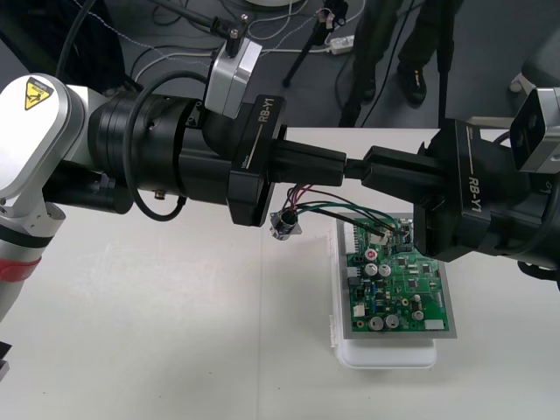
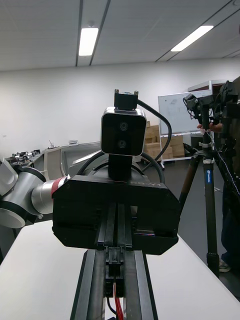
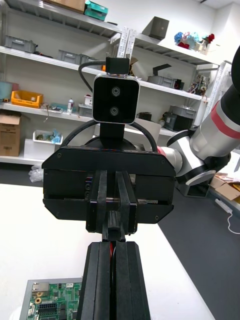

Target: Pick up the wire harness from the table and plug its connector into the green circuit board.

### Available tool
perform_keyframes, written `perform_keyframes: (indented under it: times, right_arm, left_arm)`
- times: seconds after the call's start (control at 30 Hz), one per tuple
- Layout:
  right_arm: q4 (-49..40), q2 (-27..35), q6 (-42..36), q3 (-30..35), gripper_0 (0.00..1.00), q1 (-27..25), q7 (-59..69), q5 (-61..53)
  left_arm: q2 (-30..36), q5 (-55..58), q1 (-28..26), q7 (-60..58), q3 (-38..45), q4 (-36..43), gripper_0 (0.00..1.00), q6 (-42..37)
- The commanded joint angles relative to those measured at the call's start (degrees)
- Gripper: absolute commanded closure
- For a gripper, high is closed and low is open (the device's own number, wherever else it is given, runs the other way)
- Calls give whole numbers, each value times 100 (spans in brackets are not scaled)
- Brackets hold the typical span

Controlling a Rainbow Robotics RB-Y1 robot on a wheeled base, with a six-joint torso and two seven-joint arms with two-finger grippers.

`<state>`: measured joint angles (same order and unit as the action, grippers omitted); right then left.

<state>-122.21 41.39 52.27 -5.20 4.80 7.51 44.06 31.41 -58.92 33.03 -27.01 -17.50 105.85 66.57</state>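
Above the table, just behind the green circuit board [image 1: 402,284], my two grippers meet tip to tip. The left gripper [image 1: 343,166] reaches in from the left and the right gripper [image 1: 367,168] from the right. Both have their fingers close together. The harness's small black plug [image 3: 114,222] sits between the left gripper's fingers, with red wire [image 2: 118,302] running back between the right gripper's. A bit of red also shows at the left gripper's tips [image 3: 114,245]. The wires [image 1: 337,208] sag below both grippers, and the round metal socket [image 1: 284,224] hangs under the left gripper.
The board rests on a white base [image 1: 385,354] at the right of the table. Bare pale tabletop [image 1: 175,332] spreads to the left and front. Beyond the far edge are dark floor, cables and a tripod [image 1: 306,52].
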Motion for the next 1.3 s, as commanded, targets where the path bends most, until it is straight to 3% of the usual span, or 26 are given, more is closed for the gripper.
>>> perform_keyframes:
  times: [0.03, 0.1, 0.13, 0.2, 0.83, 1.1, 1.3]
  right_arm:
    - [-216, 115, -42, -69, 91, -49, -179, -116]
    - [-225, 124, -51, -69, 42, -49, -179, -134]
    - [-216, 124, -51, -69, 36, -49, -179, -125]
    - [-198, 124, -42, -69, 2, -49, -179, -134]
    - [-84, 431, -24, -60, 0, -67, -179, -231]
    - [-58, 1161, 46, 116, 0, -146, -30, 7]
    - [-58, 1723, 90, 125, 0, -146, 937, 481]
  left_arm:
    - [85, 109, 257, 398, 36, 67, 100, 180]
    - [85, 109, 257, 407, 36, 67, 100, 180]
    - [85, 109, 265, 407, 27, 67, 100, 180]
    - [85, 117, 257, 416, 36, 67, 100, 180]
    - [190, 117, 204, 609, 45, -56, 100, 198]
    - [217, 126, -34, 767, 63, -179, 100, 277]
    - [261, 135, -262, 890, 63, -179, 100, 347]
